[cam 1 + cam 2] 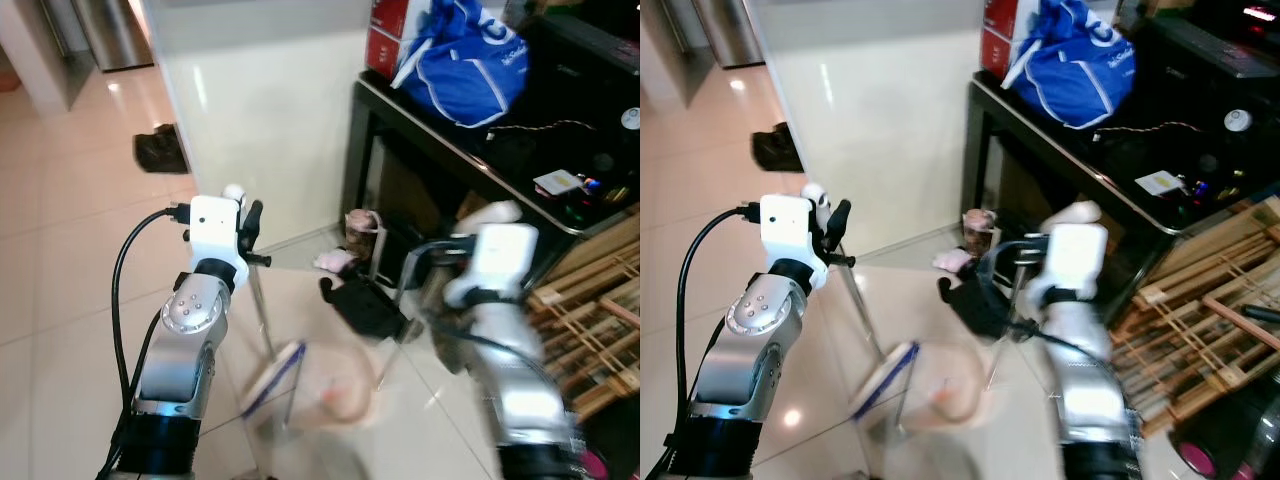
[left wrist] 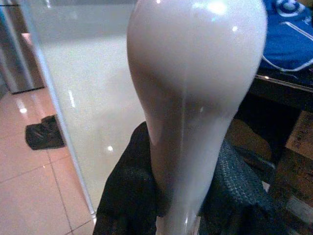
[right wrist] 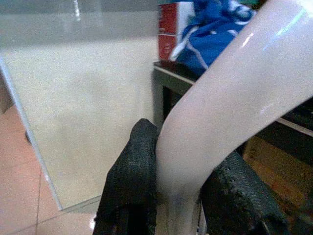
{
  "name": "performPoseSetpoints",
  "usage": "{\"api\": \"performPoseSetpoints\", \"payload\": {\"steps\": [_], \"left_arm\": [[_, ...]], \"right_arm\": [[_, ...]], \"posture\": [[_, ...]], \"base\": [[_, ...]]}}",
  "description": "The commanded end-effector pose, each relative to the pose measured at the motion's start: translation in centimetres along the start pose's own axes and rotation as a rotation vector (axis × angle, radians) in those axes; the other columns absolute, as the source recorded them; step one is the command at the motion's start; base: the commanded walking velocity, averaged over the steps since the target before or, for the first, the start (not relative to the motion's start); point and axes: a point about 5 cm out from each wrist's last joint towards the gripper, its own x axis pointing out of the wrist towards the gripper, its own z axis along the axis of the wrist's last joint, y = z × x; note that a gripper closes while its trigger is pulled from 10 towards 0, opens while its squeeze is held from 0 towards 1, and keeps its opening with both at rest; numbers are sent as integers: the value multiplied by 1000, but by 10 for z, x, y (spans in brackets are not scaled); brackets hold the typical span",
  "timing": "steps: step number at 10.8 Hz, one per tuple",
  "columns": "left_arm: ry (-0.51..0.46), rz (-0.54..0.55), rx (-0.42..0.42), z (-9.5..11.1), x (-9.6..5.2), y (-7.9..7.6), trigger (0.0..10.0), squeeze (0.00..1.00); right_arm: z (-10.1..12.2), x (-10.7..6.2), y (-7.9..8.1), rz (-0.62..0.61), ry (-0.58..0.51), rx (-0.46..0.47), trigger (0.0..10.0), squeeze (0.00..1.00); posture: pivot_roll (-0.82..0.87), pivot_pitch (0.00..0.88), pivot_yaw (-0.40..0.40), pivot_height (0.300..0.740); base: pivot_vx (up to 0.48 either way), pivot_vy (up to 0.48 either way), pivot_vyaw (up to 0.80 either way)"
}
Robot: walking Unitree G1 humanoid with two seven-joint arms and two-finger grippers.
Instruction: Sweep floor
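My left gripper is shut on a white rounded handle, with black fingers on either side of it. A thin metal pole runs down from it to a blurred blue-edged head on the tiles. My right gripper is shut on a second white handle, whose top shows near the black cabinet. Its pole slants down to a blurred pinkish part on the floor. Which tool is the broom I cannot tell.
A black cabinet with a blue bag and a red box stands ahead on the right. Dark items and a pink thing lie at its foot. Wooden racks lean at right. A cream wall is ahead, with a dark cloth beside it.
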Motion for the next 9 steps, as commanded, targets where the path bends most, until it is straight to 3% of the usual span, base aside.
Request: {"api": "performPoseSetpoints", "payload": {"steps": [1, 4, 5, 6, 8, 9], "left_arm": [[-31, 5, 9, 5, -2, 3, 10000, 0], [-28, 26, 17, 0, -5, 4, 10000, 0], [-29, 28, 14, -1, -5, 5, 9529, 0], [-45, 10, -22, 0, -6, 4, 0, 0], [-44, 11, -13, -1, -7, 2, 0, 0], [-26, 2, 13, -3, -6, 0, 10000, 0]], "right_arm": [[14, 4, -11, -36, -78, -48, 10000, 0], [10, 3, -11, 14, -79, -34, 10000, 0], [10, 3, -11, 16, -81, -28, 10000, 0], [12, 5, -11, 21, -83, 16, 0, 0], [12, 2, -14, 11, -80, 7, 0, 0], [10, -2, -16, 11, -43, -25, 10000, 0]], "posture": [[-26, 0, 6, 740], [-27, 0, 1, 740], [-29, 0, 0, 740], [-35, 0, 0, 740], [-51, 0, 7, 740], [-75, 0, 7, 740]], "base": [[0, 0, 0], [0, 0, 0], [0, 0, 0], [0, 0, 0], [0, 0, 0], [0, 0, 0]]}}
